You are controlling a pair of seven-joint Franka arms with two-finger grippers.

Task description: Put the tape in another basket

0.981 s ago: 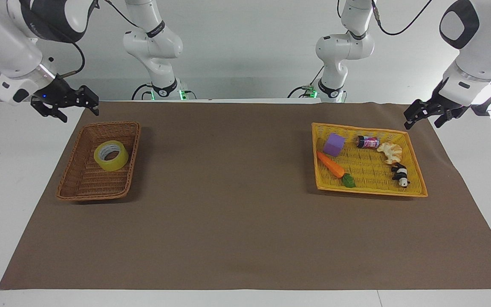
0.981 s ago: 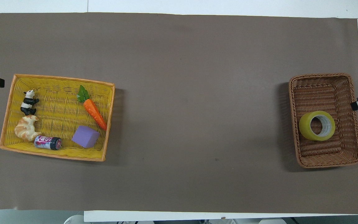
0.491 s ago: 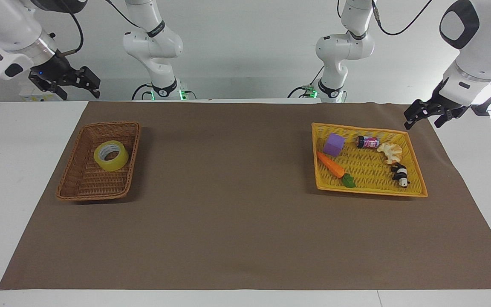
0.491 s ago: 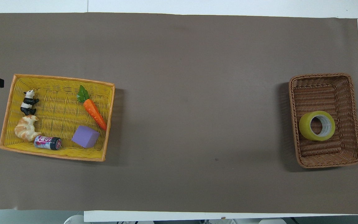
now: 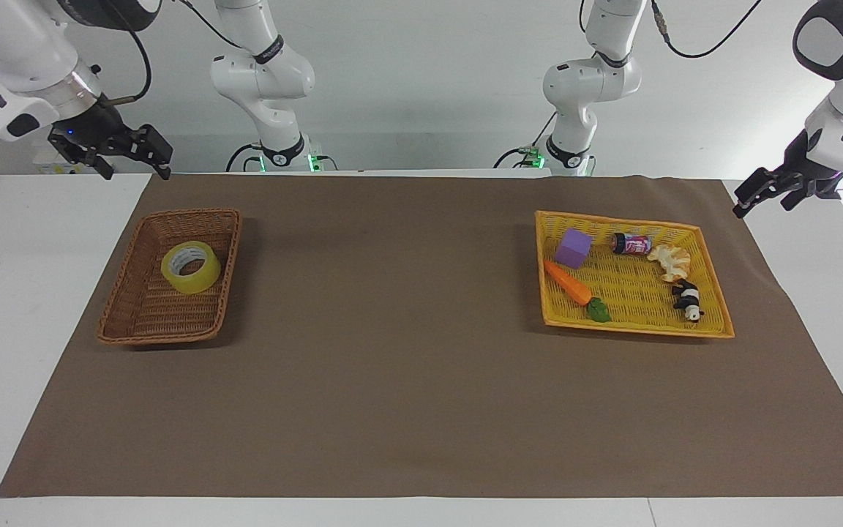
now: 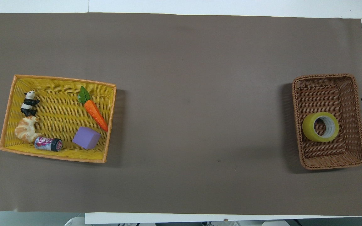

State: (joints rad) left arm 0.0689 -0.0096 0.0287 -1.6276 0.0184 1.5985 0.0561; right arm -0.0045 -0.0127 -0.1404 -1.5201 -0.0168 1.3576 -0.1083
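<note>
Wicker basket [image 5: 165,282] holds 1 tape [image 5: 190,267].

Right gripper [image 5: 118,154] and left gripper [image 5: 773,192] hang raised, fingers spread.

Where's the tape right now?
The tape lies in the brown wicker basket at the right arm's end of the table, in the half of the basket nearer the robots; no gripper touches it.
</note>
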